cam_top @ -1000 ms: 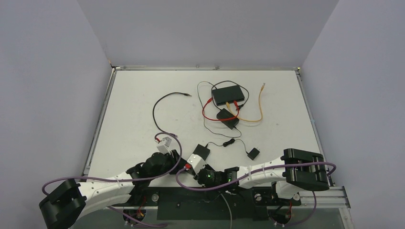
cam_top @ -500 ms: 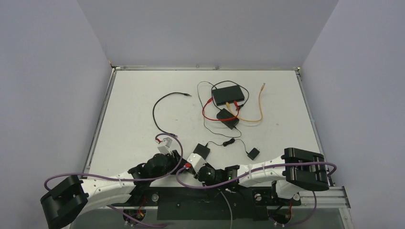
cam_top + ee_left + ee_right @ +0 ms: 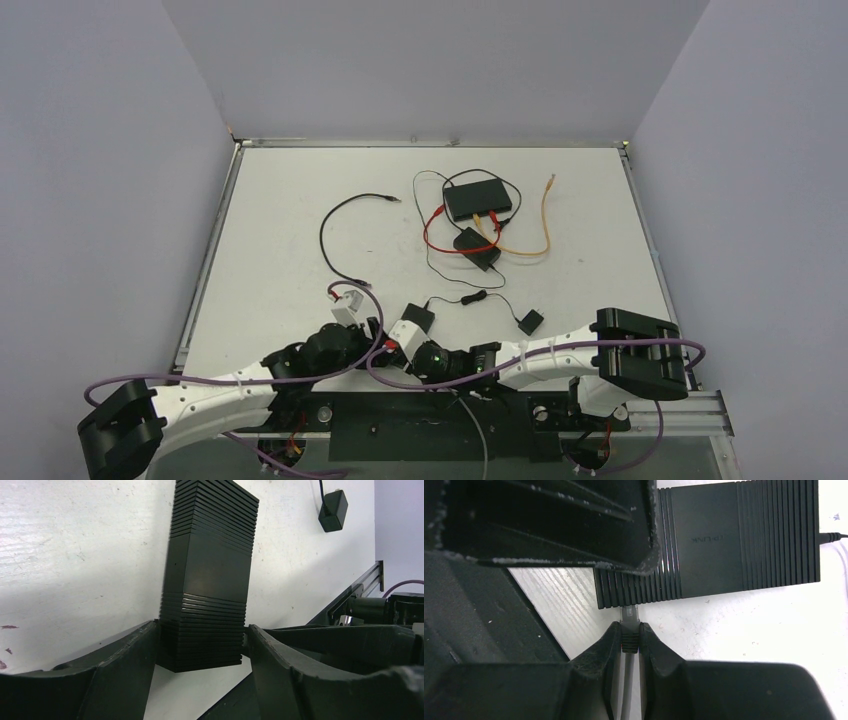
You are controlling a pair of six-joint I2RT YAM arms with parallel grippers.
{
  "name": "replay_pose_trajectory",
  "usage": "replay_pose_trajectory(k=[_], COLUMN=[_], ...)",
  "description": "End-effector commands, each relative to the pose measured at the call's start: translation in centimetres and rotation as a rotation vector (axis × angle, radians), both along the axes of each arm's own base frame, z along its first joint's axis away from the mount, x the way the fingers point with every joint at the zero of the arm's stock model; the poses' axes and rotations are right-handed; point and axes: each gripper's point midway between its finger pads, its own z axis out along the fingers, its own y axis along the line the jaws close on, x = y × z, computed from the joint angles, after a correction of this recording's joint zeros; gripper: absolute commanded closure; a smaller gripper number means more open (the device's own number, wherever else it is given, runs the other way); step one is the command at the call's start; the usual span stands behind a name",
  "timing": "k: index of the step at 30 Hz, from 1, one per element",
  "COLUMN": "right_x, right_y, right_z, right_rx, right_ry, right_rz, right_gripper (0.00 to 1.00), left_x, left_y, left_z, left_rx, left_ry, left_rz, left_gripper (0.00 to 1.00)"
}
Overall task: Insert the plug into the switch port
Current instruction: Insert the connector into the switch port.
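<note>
Plain lavender-grey walls (image 3: 100, 150) close in a white worktop (image 3: 280, 180) on three sides; a metal rail (image 3: 430, 142) edges its far side, under even light.

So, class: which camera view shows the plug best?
The right wrist view: the plug sits pinched in the right gripper, its tip at the switch edge. Top external hides it under the arms; left wrist shows only the switch.

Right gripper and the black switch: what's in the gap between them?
The plug, pinched in the right gripper, its clear tip reaching the switch edge. The right wrist view shows it.
</note>
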Motion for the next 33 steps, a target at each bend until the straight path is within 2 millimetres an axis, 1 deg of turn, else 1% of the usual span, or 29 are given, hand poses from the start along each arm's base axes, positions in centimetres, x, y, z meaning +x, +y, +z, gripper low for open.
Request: replay_pose_trajectory(k=[1, 4, 5, 6, 10, 15, 17, 19, 20, 22, 25, 26, 27, 28, 29, 30, 32, 33], right_x=[2.3, 1.8, 1.7, 1.5, 0.8, -0.1, -0.3, -0.4, -0.4, -0.4, -0.5, -0.5, -0.4, -0.4, -0.2, 0.0, 0.4, 0.6], right_y=[5.1, 4.1, 3.8, 3.5, 2.6, 1.5, 1.0, 0.6, 0.5, 0.1, -0.5, -0.6, -0.7, -0.9, -0.9, -1.1, -1.3, -1.3], right_z=[5.7, 4.2, 3.9, 3.5, 2.7, 1.8, 1.5, 1.4, 1.5, 1.3, 1.2, 1.2, 1.3, 1.3, 1.6, 1.7, 2.5, 3.2], right_rx=[0.248, 0.189, 0.174, 0.165, 0.151, 0.133, 0.125, 0.122, 0.126, 0.119, 0.112, 0.111, 0.117, 0.117, 0.130, 0.135, 0.157, 0.178], right_ry=[-0.037, -0.008, -0.001, 0.007, 0.040, 0.070, 0.075, 0.078, 0.078, 0.075, 0.073, 0.071, 0.066, 0.062, 0.054, 0.043, 0.021, 0.006], right_rz=[-0.061, -0.053, -0.056, -0.056, -0.053, -0.038, -0.034, -0.033, -0.033, -0.035, -0.036, -0.035, -0.038, -0.039, -0.044, -0.053, -0.067, -0.071], right_gripper=[1.00, 1.00, 1.00, 1.00, 1.00, 1.00, 1.00, 0.95, 0.90, 0.84, 0.77, 0.72, 0.70, 0.66, 0.64, 0.60, 0.56, 0.55], left_x=[-5.2, -4.8, -4.7, -4.6, -4.2, -3.0, -2.6, -2.1, -1.8, -1.3, -0.5, -0.2, 0.1, 0.3, 0.7, 0.9, 1.6, 2.1], left_y=[-2.0, -1.7, -1.8, -1.5, -1.1, 0.0, 0.3, 0.7, 0.8, 1.3, 2.2, 2.3, 2.5, 2.6, 2.8, 3.0, 3.2, 3.4], left_z=[1.1, 1.0, 1.4, 1.0, 1.0, 0.6, 0.8, 0.9, 1.1, 1.2, 1.4, 1.6, 1.8, 1.9, 2.1, 2.3, 2.9, 3.4], left_rx=[-0.031, 0.008, 0.007, 0.030, 0.076, 0.148, 0.154, 0.170, 0.171, 0.188, 0.214, 0.213, 0.215, 0.215, 0.217, 0.217, 0.217, 0.216], left_ry=[0.136, 0.127, 0.121, 0.125, 0.126, 0.118, 0.109, 0.102, 0.098, 0.094, 0.098, 0.096, 0.096, 0.095, 0.090, 0.088, 0.072, 0.058], left_rz=[-0.243, -0.231, -0.228, -0.221, -0.199, -0.127, -0.108, -0.088, -0.076, -0.057, -0.025, -0.018, -0.006, -0.002, 0.011, 0.017, 0.035, 0.046], left_gripper=[0.35, 0.31, 0.30, 0.29, 0.27, 0.17, 0.14, 0.10, 0.08, 0.05, 0.04, 0.03, 0.03, 0.03, 0.03, 0.03, 0.03, 0.03])
